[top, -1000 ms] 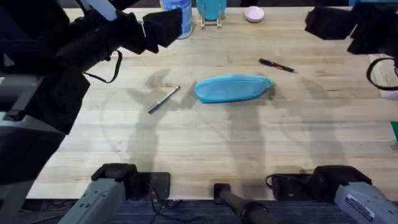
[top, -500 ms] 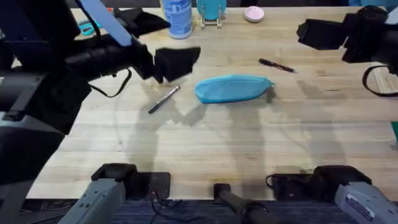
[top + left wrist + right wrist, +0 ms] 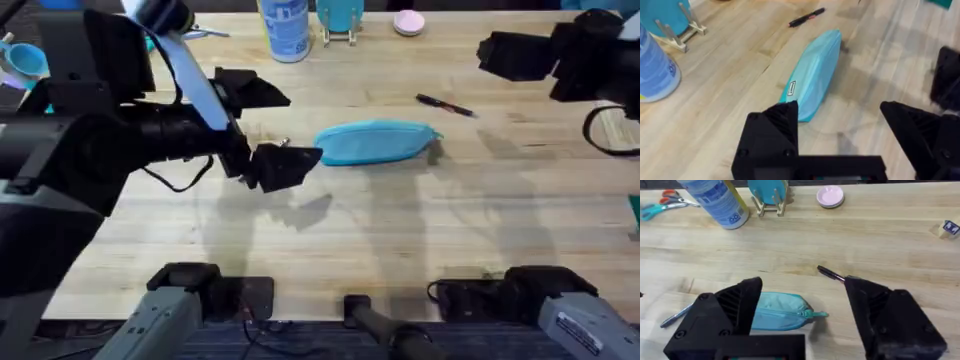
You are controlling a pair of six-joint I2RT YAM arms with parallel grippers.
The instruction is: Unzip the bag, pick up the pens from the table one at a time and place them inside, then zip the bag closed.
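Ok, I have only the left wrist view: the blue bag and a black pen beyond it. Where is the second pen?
Observer: The grey pen lies beside the bag, off the end opposite its pull tab.
Operator: Is the zipper open?
Observer: It looks closed, with the pull tab at the end nearer the black pen.
Operator: And the right pincer?
Observer: The right pincer is open, holding nothing, over the far right of the table.

Two matte-black robot arms, looped black cables trailing, each ending in a blocky black two-fingered pincer [image 3: 285, 165].
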